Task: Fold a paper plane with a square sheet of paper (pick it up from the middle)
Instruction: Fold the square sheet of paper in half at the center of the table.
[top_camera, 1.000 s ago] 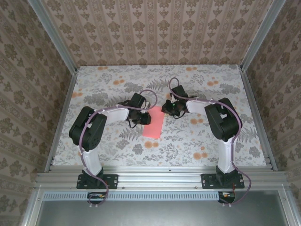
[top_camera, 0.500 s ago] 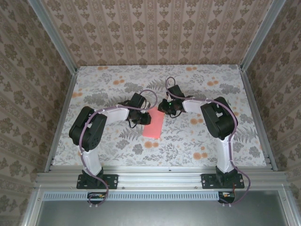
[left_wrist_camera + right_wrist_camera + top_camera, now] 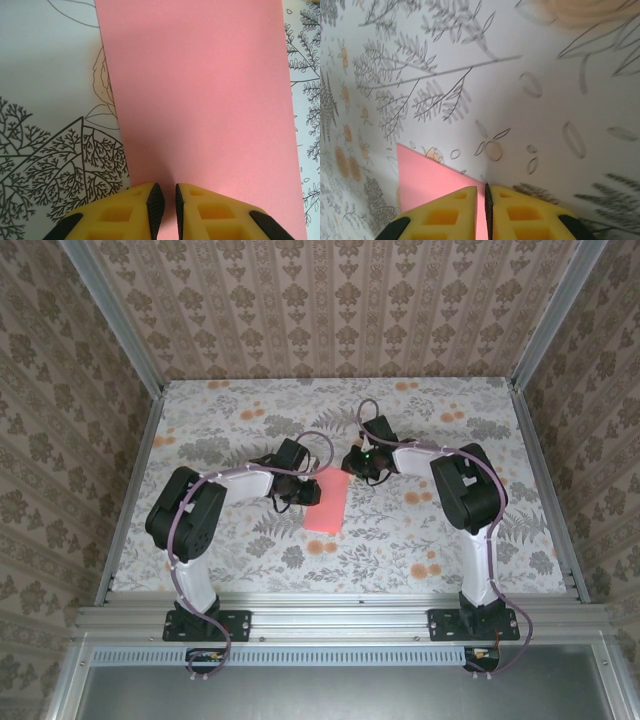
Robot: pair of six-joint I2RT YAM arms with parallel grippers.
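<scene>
Since a moment ago the right gripper (image 3: pixel 353 467) has swung a little toward the far side of the table and now sits at the far right corner of the thin coral-pink sheet of paper (image 3: pixel 327 504). The left arm and the paper have not shifted.

From above, the paper lies near the middle of the flower-printed table (image 3: pixel 420 540) as a narrow strip, not a full square, so I judge that it is already folded in half. The left gripper (image 3: pixel 299 491) rests at the strip's left edge, about halfway along it. The two grippers are near each other, on opposite sides of the strip.

In the left wrist view, the paper (image 3: pixel 200 110) stretches flat away from the left gripper (image 3: pixel 165 200). Its yellow fingers are drawn almost together with only a thin slit, and pink shows in that slit. They seem to press on the paper, but I cannot tell if they nip it.

In the right wrist view, one sharp corner of the paper (image 3: pixel 430 180) reaches the right gripper (image 3: pixel 482 200). Its jaws are nearly closed too; if they hold the edge, I cannot tell.

The step in hand looks like the first corner fold for the nose. The next move probably needs the right gripper to lift that corner and lay it toward the middle line, while the left one keeps the strip from sliding.
</scene>
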